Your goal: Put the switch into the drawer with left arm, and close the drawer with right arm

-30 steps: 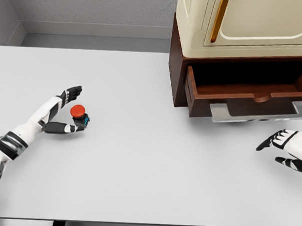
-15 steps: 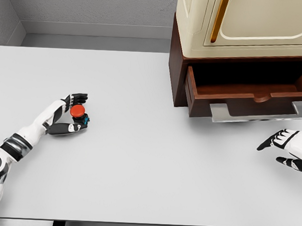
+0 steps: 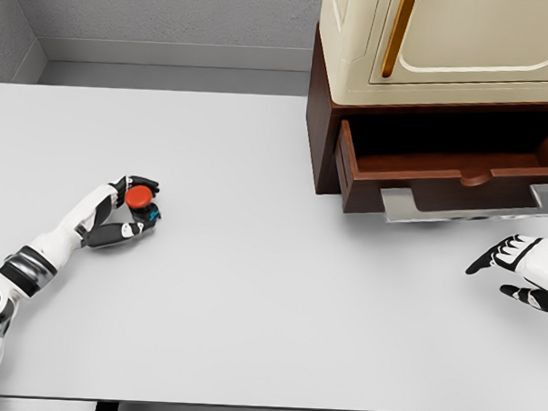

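The switch (image 3: pixel 140 200), a small dark block with a round red button on top, sits at the left of the white table (image 3: pixel 253 277). My left hand (image 3: pixel 126 210) has its fingers curled around it, thumb below and fingers over the top. The brown drawer (image 3: pixel 448 172) stands pulled out at the right, under a cream cabinet (image 3: pixel 445 40), with a silver handle (image 3: pixel 474 203) across its front. My right hand (image 3: pixel 521 271) rests open near the right edge, below the drawer.
The brown cabinet base (image 3: pixel 321 117) rises from the table at the right. A grey wall (image 3: pixel 173 19) runs along the back.
My left hand's fingers have closed from spread apart to wrapped around the switch. The switch has shifted slightly left. The right hand has stayed put.
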